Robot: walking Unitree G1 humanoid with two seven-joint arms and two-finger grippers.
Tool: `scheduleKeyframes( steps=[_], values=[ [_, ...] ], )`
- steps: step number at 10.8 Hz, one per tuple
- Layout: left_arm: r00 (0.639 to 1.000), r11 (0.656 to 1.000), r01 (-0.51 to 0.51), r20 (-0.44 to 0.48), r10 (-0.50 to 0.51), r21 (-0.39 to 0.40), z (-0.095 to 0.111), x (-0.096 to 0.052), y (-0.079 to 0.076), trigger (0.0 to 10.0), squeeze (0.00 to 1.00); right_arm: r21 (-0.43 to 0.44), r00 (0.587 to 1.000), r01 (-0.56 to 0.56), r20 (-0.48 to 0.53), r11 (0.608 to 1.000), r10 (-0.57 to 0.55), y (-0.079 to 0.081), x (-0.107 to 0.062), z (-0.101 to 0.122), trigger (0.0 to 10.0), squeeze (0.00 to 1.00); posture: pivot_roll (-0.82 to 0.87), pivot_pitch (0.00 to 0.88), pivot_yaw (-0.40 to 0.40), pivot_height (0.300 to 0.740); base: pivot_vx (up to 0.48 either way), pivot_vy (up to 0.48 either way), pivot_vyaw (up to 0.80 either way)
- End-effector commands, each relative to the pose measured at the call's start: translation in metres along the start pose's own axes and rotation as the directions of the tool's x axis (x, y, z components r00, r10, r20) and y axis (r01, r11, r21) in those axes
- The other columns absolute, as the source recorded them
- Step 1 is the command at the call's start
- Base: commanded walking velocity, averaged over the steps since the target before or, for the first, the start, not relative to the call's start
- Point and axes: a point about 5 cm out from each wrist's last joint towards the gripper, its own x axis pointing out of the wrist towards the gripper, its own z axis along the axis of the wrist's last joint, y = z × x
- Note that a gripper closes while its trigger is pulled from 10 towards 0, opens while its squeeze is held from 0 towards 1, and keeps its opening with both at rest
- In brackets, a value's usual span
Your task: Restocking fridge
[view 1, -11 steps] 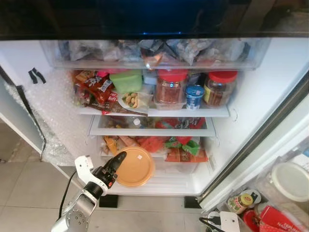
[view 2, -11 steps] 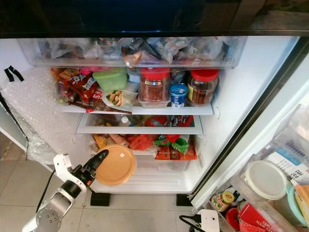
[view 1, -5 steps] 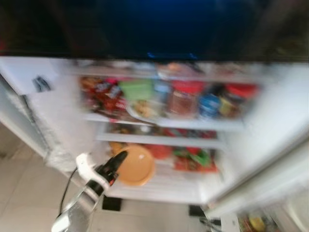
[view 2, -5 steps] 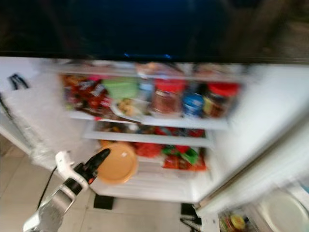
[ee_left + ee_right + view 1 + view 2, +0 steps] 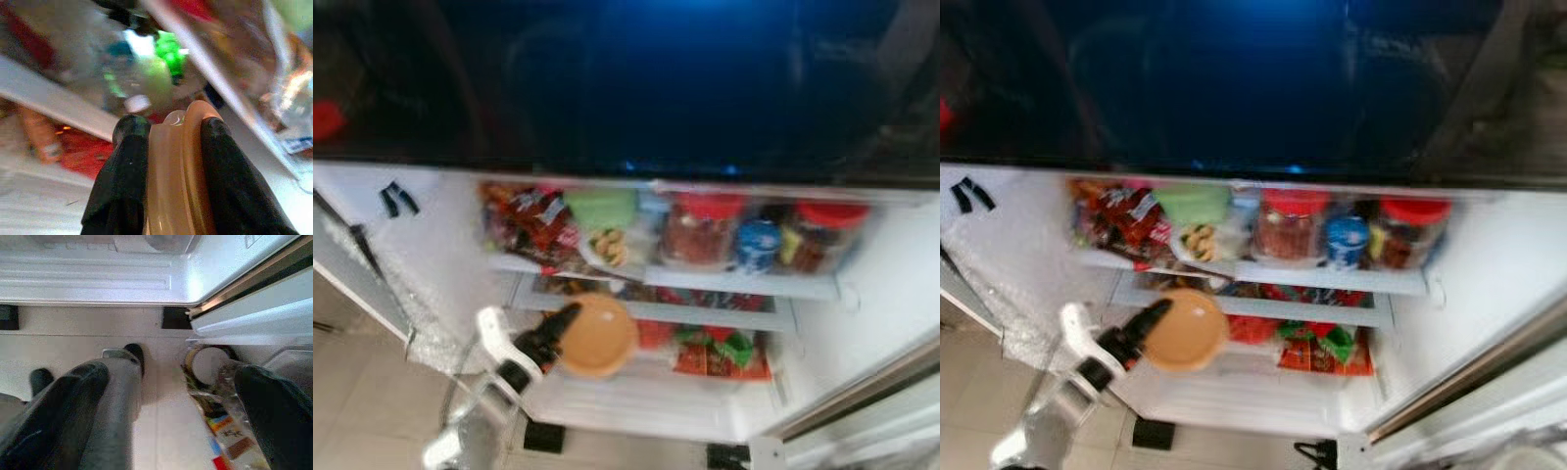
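My left gripper is clamped on the orange lidded container, held before the open fridge. My right gripper's jaws hang spread wide above the floor.

1. The open white fridge stands ahead, its cavity facing the camera.
2. On the upper white shelf, from left edge to right: red snack packets, green lidded tub, red-lidded jar, small blue cup, second red-lidded jar.
3. Near the bottom right corner lie red and green packets.
4. The round orange plastic container sits before the lower left, between the left gripper fingers.
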Motion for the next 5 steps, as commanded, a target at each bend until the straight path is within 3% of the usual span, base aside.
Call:
scheduleKeyframes(
  steps=[1, 5],
  values=[
    [1.000, 1.000, -0.012, -0.008, 0.012, -0.011, -0.0022, -0.0039, 0.0037, 10.0, 0.00, 0.016, 0.999, 0.033, 0.027, 0.999, -0.033, -0.0078, 0.0002, 0.0042, 10.0, 0.00, -0.03, 0.096, 0.009, 0.740, 0.000, 0.000, 0.00],
    [1.000, 1.000, 0.004, -0.011, -0.004, -0.010, -0.0003, 0.0011, 0.0015, 10.0, 0.00, 0.027, 0.999, 0.032, 0.024, 0.999, -0.032, -0.0065, 0.0000, 0.0031, 10.0, 0.00, -0.03, 0.100, 0.013, 0.740, 0.000, 0.000, 0.00]
  ],
)
